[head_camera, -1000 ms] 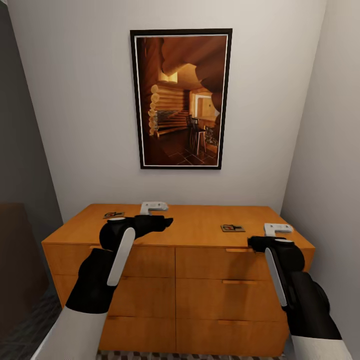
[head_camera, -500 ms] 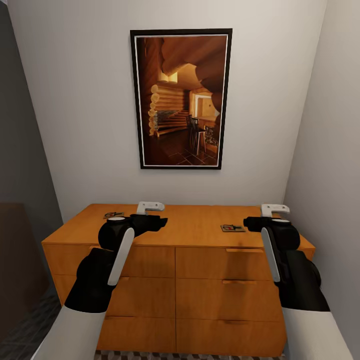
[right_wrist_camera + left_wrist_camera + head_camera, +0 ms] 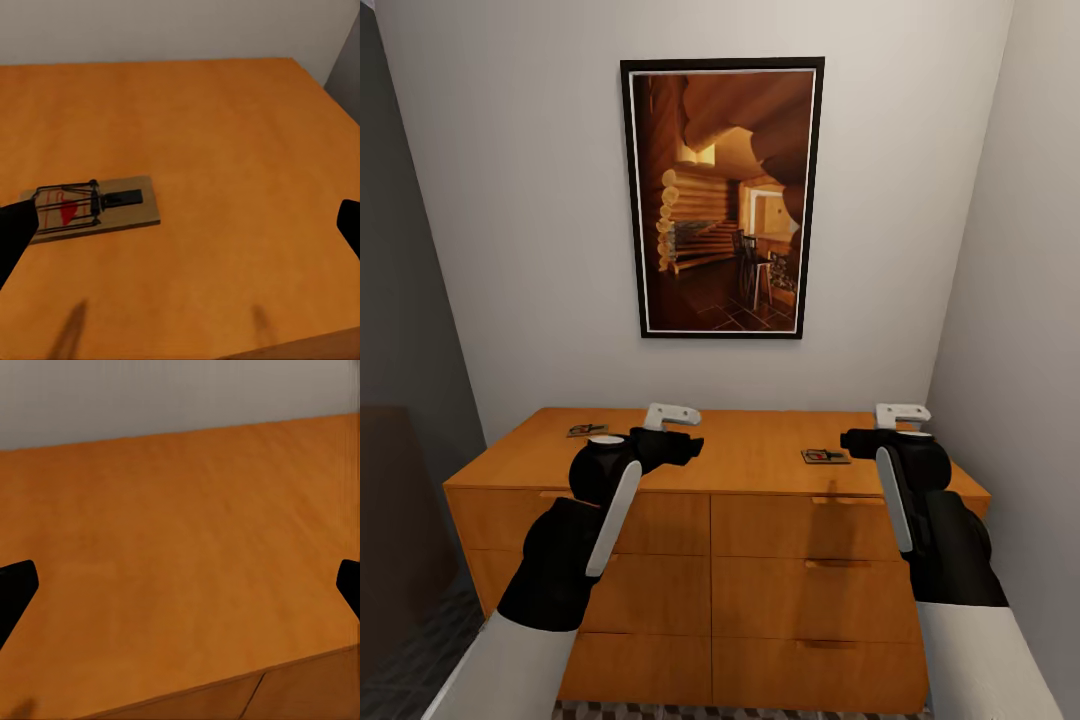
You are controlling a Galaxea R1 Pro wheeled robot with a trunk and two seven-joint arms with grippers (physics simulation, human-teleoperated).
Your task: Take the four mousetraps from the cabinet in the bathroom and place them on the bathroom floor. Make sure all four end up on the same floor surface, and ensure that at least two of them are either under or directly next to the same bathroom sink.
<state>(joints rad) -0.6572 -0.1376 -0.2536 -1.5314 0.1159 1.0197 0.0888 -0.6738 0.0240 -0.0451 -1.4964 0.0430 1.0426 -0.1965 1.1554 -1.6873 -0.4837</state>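
Mousetraps: two are lying flat on the orange dresser (image 3: pixel 750 455) top, one (image 3: pixel 826 456) near its right end, the other (image 3: pixel 587 431) near its left rear corner. Right gripper (image 3: pixel 180 225) is hanging above the dresser beside the right trap, fingers spread wide, holding nothing. Left gripper (image 3: pixel 180 585) is hovering over bare dresser wood, fingers likewise apart. Framed picture (image 3: pixel 722 197) is hanging above the dresser
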